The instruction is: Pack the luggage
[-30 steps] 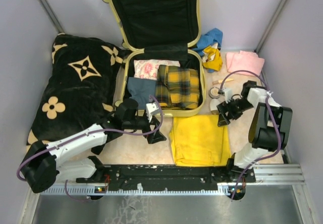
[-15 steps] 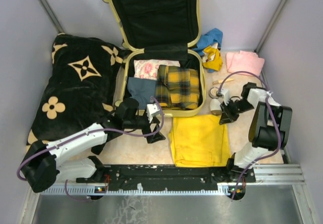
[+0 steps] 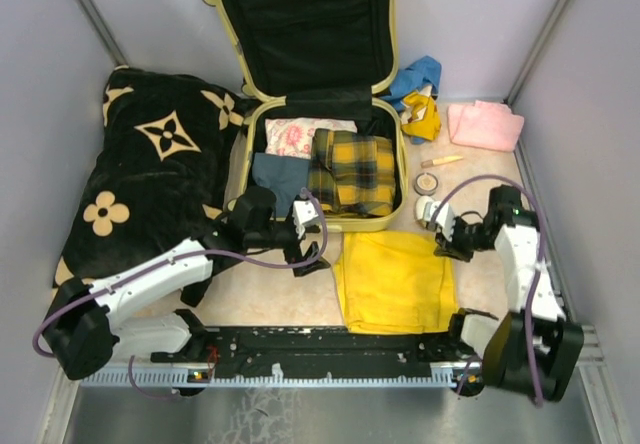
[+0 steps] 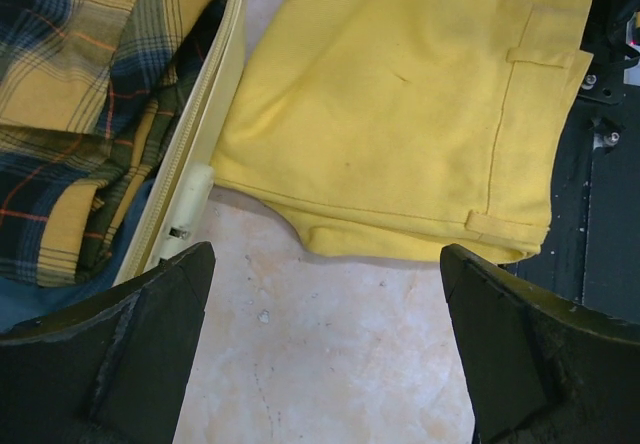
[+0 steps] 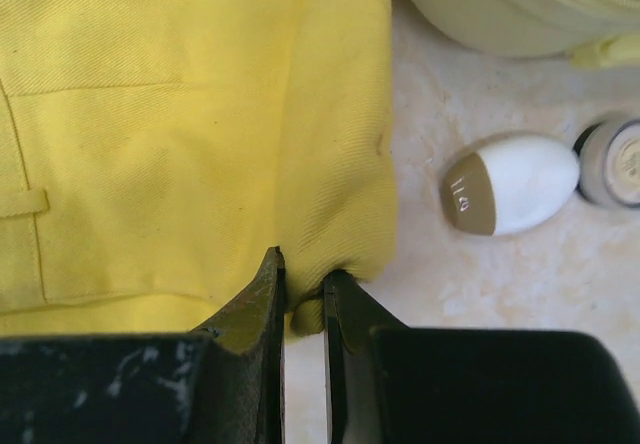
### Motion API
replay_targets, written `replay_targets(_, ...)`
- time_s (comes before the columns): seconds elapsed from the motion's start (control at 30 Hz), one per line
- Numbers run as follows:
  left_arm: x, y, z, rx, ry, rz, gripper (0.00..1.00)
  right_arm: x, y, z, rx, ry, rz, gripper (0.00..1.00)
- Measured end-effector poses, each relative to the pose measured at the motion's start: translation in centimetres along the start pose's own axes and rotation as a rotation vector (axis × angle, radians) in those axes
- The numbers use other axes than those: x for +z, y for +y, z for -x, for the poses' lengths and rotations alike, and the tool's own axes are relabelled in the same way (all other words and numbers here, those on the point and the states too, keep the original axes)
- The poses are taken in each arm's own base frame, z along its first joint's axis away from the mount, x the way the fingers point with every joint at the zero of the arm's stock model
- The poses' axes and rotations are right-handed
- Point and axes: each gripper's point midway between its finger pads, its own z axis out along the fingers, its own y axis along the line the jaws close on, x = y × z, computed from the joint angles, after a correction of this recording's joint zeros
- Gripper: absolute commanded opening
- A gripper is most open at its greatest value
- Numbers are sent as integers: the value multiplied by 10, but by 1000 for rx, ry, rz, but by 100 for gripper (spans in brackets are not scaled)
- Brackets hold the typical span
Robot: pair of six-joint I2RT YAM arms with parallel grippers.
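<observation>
Your luggage (image 3: 365, 226) lies open, its lid swung back on the far side, with a plaid garment (image 3: 350, 169) folded inside. The yellow trousers (image 3: 395, 279) lie flat just outside the luggage's near rim. Your right gripper (image 5: 303, 284), off the luggage's near right corner, has its jaws drawn almost together and pinches the trousers' edge. Your left gripper (image 4: 325, 254), at the luggage's near rim, is spread wide and holds nothing
</observation>
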Motion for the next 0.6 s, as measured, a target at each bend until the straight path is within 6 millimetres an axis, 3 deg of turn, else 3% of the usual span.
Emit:
replay_targets(0.37,13,17,8,164,13,3,99,-23,40,37,-419,-74,-31,0)
replay_targets(0.6,27,26,0,267,51,-22,99,-28,59,52,-533,-124,-41,0)
